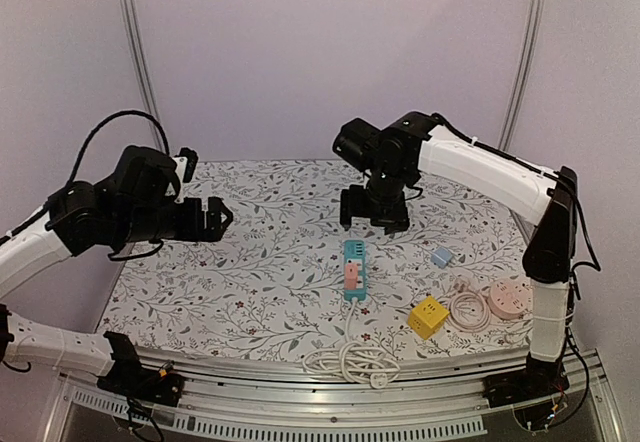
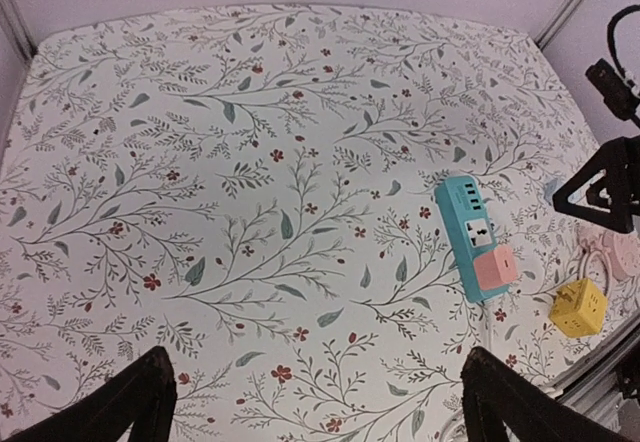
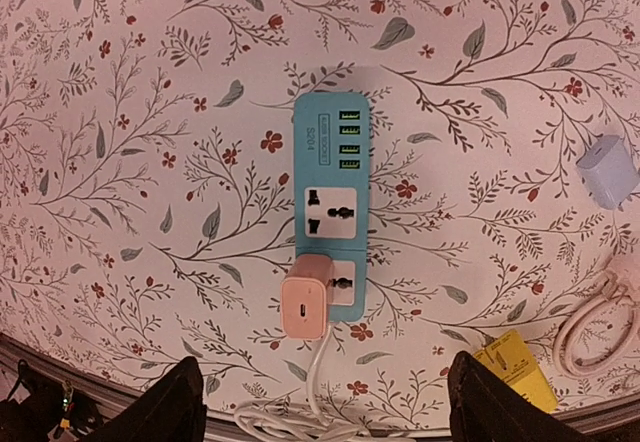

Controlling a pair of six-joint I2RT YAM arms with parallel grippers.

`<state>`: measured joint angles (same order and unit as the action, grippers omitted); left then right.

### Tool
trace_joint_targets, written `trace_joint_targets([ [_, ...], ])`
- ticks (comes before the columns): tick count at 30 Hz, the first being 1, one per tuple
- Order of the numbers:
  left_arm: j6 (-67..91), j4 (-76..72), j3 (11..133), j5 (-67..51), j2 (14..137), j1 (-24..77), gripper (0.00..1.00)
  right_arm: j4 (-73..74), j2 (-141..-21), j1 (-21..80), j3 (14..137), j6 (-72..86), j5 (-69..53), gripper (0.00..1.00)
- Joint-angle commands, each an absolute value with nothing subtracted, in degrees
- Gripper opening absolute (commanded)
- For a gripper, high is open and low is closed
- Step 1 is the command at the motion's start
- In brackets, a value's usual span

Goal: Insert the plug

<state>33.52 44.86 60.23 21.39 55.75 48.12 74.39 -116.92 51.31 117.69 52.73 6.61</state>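
Right wrist view first: the teal power strip lies flat on the flowered table, and the pink plug sits on the socket nearest the cord end. Its body overhangs the strip's left edge a little. The middle socket beside it is bare, and the row of USB ports at the far end is untouched.

The right gripper hovers above the far end of the strip with its jaws wide apart and nothing between them, clear of both plug and strip. The left gripper hangs well off to the left over bare cloth, jaws also spread and empty.

So I read the insertion as done, or very nearly. The plug is on the strip and neither arm is gripping it. What I can't judge from straight overhead is depth, meaning whether the pins are driven fully home or the body stands slightly proud.

If anything remains, I'd say a firm downward press on the pink body to confirm seating, then pulling the arms away.

The pale blue adapter, the yellow cube and the coiled pink cord lie apart from the strip, out of play.
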Motion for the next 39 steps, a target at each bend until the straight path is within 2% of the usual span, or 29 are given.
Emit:
trace_joint_targets([
  [1,36.58,46.22,66.75,14.6,65.6,48.51,0.99,74.38,-112.83,46.15,113.84,53.33,9.03,0.83],
  [12,37.84,50.97,84.0,11.57,92.78,55.23,0.92,67.48,-98.96,31.48,94.43,54.8,9.49,0.82],
  [17,38.35,54.6,94.64,11.4,103.46,59.6,0.9,62.78,-94.1,28.34,87.51,51.95,10.15,0.82],
  [21,39.9,58.44,103.38,9.55,112.33,61.06,0.84,57.99,-91.82,26.61,80.88,47.9,9.23,0.82],
  [29,39.38,64.31,113.36,8.98,122.94,62.84,0.78,51.8,-88.29,24.14,72.37,42.94,7.87,0.82],
  [33,38.04,66.44,117.01,7.48,127.0,62.84,0.71,51.24,-87.91,22.82,70.93,42.33,6.8,0.82],
  [39,38.39,66.61,117.72,8.97,129.72,62.93,0.64,50.54,-87.06,22.66,69.32,40.46,6.89,0.82],
])
